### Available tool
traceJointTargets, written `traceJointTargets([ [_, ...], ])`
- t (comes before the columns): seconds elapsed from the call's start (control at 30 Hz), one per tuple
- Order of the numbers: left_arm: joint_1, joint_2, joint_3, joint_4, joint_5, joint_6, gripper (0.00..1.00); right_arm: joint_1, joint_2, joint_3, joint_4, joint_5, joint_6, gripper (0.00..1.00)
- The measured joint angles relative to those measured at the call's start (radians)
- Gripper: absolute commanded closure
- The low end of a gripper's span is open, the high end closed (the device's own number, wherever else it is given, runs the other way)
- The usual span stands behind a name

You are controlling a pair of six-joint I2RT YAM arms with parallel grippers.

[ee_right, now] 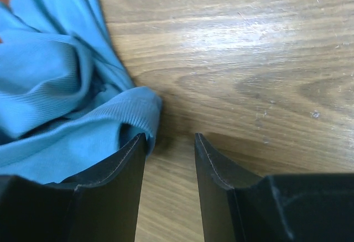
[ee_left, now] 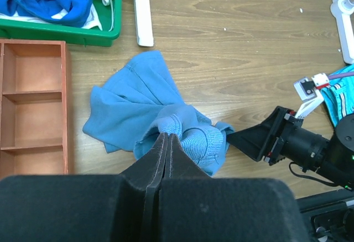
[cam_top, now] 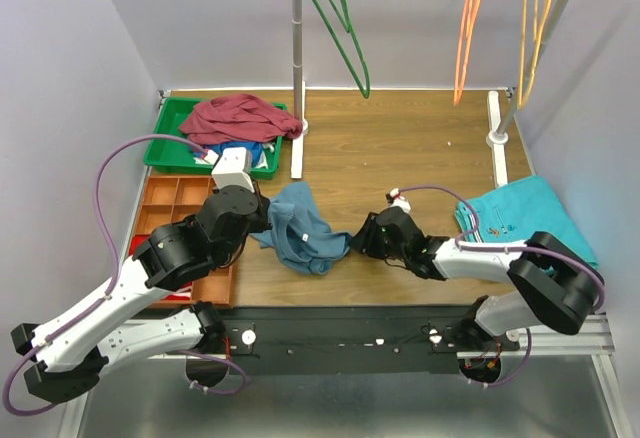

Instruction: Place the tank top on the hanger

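Early stage, we judge: left gripper [ee_left: 167, 138] clamps the crumpled tank top [cam_top: 300, 230], right gripper [ee_right: 170, 138] gapes beside it, dark-green hanger [cam_top: 364, 86] hangs bare.

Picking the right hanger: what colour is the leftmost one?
Dark green; the hanger shows best in the top external view.
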Motion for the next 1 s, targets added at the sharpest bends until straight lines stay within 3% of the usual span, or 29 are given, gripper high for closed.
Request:
traceJointTargets([
  [0.07, 0.001, 0.001, -0.003, 0.001, 0.0, 0.0, 1.0, 0.001, 0.031, 0.005, 0.01, -0.001, 0.0, 0.54],
  [0.13, 0.002, 0.001, -0.004, 0.002, 0.0, 0.0, 1.0, 0.002, 0.05, 0.019, 0.018, 0.0, -0.001, 0.64],
  [0.17, 0.003, 0.002, -0.004, 0.002, 0.0, 0.001, 1.0, 0.002, 0.058, 0.029, 0.026, 0.0, -0.003, 0.69],
  [0.23, 0.008, 0.003, -0.004, 0.006, 0.0, 0.006, 1.0, 0.002, 0.065, 0.05, 0.027, 0.001, -0.01, 0.9],
  [0.3, 0.014, 0.01, -0.004, 0.014, 0.0, 0.014, 1.0, 0.002, 0.065, 0.076, 0.025, 0.005, -0.013, 0.99],
  [0.47, 0.03, 0.031, 0.013, 0.051, 0.008, 0.047, 1.0, 0.002, 0.027, 0.161, -0.047, 0.045, -0.036, 0.99],
  [0.57, 0.035, 0.042, 0.061, 0.093, 0.011, 0.082, 1.0, 0.002, -0.081, 0.241, -0.191, 0.11, -0.065, 0.99],
  [0.77, 0.039, 0.096, 0.272, 0.235, 0.015, 0.173, 1.0, 0.002, -0.278, 0.575, -0.468, 0.301, -0.163, 0.99],
  [1.0, 0.041, 0.195, 0.529, 0.342, 0.015, 0.278, 1.0, 0.002, -0.272, 0.963, -0.646, 0.483, -0.294, 0.99],
])
